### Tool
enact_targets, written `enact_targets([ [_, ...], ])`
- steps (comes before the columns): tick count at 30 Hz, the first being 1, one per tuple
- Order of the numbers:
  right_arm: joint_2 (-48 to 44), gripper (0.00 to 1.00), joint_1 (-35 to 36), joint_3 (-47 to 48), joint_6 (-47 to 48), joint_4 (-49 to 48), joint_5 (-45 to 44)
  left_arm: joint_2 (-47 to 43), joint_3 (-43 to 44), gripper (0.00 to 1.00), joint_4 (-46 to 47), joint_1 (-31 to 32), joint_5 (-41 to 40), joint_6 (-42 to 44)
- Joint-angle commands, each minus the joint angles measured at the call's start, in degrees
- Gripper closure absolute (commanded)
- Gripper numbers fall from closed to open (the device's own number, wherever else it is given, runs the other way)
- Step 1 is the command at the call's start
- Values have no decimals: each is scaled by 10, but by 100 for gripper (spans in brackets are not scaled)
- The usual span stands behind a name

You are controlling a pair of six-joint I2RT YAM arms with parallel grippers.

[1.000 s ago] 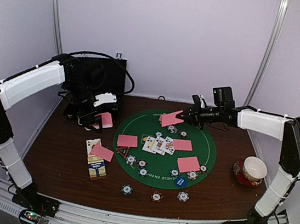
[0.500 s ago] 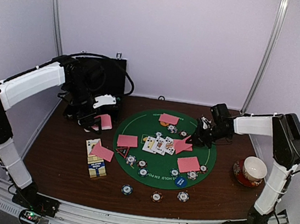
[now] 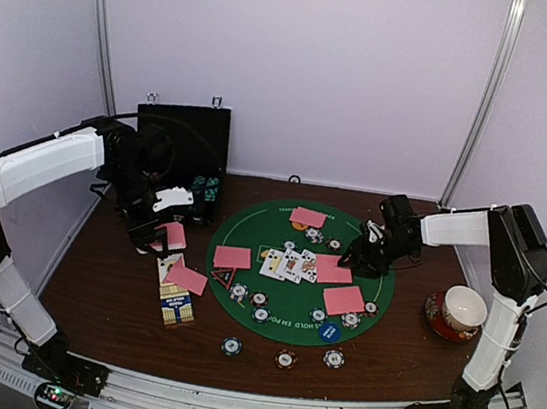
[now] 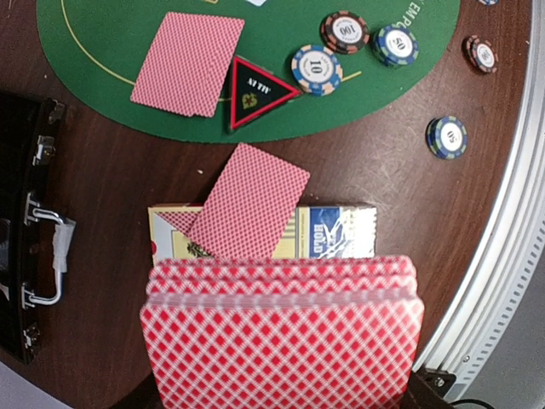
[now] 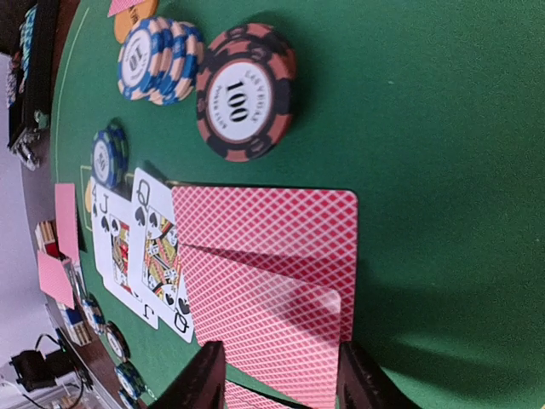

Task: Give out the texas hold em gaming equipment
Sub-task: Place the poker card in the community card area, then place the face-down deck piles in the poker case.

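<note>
My left gripper (image 3: 163, 235) is shut on a deck of pink-backed cards (image 4: 281, 332), held over the brown table left of the green mat (image 3: 242, 291); the deck hides its fingers. My right gripper (image 5: 281, 354) hangs low over the mat's right middle, jaws apart. A single pink-backed card (image 5: 272, 332) lies loose between them, overlapping another card (image 5: 281, 230). Just beyond are face-up J and Q cards (image 5: 140, 247), a red 100 chip (image 5: 247, 89) and a blue-striped chip stack (image 5: 157, 60). More face-down cards and chips are spread over the mat.
A black case (image 3: 182, 147) stands open at the back left. A card box (image 4: 332, 232) with one card on it lies under my left gripper, beside a triangular marker (image 4: 255, 92). A cup on a saucer (image 3: 463, 310) sits right. Three chips (image 3: 284, 358) lie near the front edge.
My right gripper carried a card from the mat's far side down to its right middle and opened, leaving the card there. My left arm shifted slightly nearer with the deck.
</note>
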State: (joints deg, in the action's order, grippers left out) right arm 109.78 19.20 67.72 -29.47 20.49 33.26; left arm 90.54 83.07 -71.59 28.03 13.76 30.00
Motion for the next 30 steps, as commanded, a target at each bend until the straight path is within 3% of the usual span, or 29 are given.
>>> enact_targets([
  [1,-32,44,2,26,22,36,-55,-26,-47,100,44,-9,-13,21],
  [5,-72,27,3,39,33,70,-85,-27,-99,100,80,-9,-23,33],
  [8,-104,20,6,42,35,85,-96,-17,-125,100,104,-9,-23,38],
  [21,-187,12,16,21,19,121,-101,67,-160,100,207,-9,-33,55],
  [28,-226,9,16,8,15,133,-113,88,-202,75,242,-9,-49,56],
  [29,-228,9,17,6,15,135,-116,88,-206,68,245,-9,-50,55],
  [30,-230,8,17,5,15,137,-117,87,-210,55,247,-9,-50,54],
])
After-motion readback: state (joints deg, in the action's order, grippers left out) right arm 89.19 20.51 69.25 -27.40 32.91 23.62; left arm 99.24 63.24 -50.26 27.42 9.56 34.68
